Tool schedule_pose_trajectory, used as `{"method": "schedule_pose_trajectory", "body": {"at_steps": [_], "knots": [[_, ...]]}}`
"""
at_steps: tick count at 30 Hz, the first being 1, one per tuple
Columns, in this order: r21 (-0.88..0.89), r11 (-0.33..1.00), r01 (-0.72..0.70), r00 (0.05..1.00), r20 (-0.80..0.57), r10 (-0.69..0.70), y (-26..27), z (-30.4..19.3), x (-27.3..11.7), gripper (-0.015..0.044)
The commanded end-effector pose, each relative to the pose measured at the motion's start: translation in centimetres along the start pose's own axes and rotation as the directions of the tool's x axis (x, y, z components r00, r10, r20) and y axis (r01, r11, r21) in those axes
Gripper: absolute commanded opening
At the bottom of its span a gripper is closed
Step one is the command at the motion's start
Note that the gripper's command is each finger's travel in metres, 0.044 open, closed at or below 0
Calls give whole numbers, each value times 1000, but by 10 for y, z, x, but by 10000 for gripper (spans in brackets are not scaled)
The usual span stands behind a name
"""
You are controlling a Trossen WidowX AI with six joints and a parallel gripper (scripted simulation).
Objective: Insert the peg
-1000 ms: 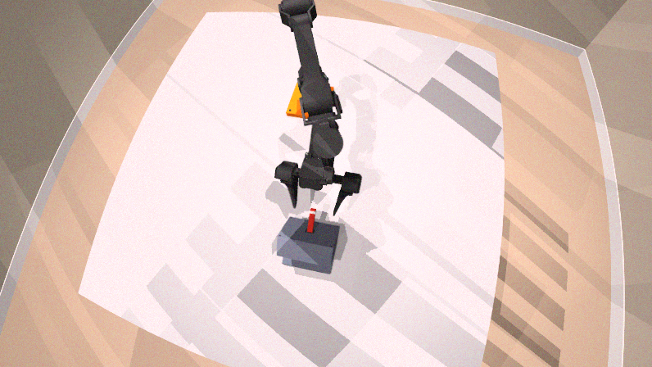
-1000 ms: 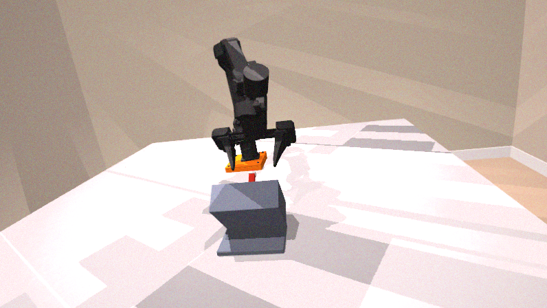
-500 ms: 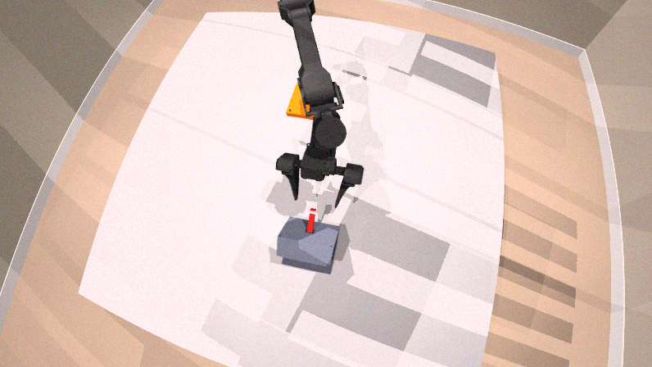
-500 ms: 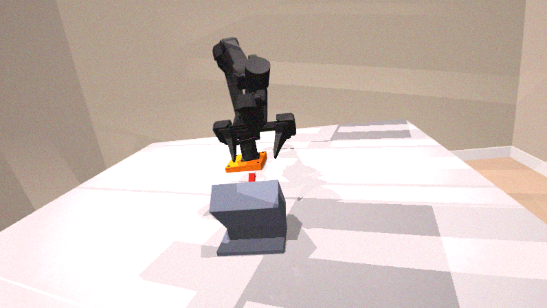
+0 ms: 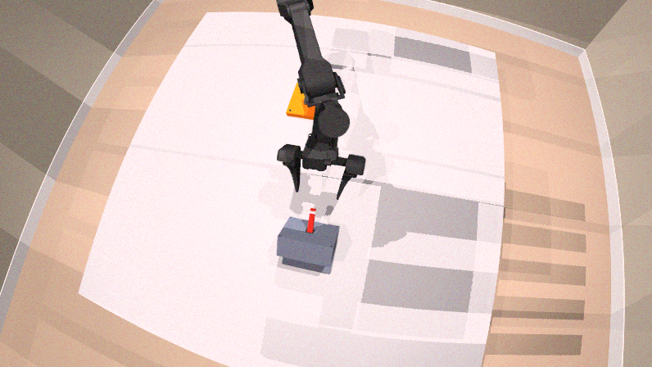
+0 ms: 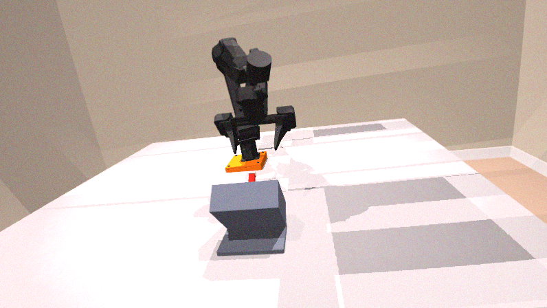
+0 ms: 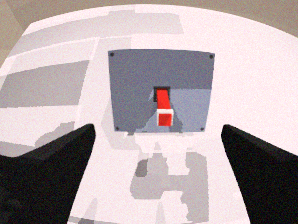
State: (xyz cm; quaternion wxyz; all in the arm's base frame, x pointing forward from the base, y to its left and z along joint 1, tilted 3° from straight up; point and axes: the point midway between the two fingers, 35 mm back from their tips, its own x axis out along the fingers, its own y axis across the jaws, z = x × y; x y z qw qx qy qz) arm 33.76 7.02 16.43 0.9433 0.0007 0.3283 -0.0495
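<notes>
On the white table [image 5: 205,228] [image 6: 152,237] [image 7: 250,100], beyond my gripper: one blue-grey sloped block [image 5: 306,248] [image 6: 244,196] [image 7: 132,75], dark screws at its face corners. One orange base plate [image 5: 298,106] [image 6: 233,165], behind, under the arm. One slender red square-sided peg [image 5: 310,222] [image 6: 251,177] [image 7: 163,102], white band near its end, tilted, seated in the block's square hole. One black gripper [image 5: 317,195] [image 6: 255,151] [image 7: 160,131], wide open, empty, apart from the peg.

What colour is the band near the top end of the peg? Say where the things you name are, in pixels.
White, on an otherwise red peg [image 5: 310,222] [image 6: 251,178] [image 7: 163,102]; the wrist view shows it best.
</notes>
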Motion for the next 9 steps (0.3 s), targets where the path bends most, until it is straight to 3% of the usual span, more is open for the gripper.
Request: {"method": "schedule_pose_trajectory", "body": {"at_steps": [1,9], "knots": [[4,1000,3,1000,1,-3,0,0,-7,440],[4,1000,3,1000,0,-3,0,0,-16,440]]}}
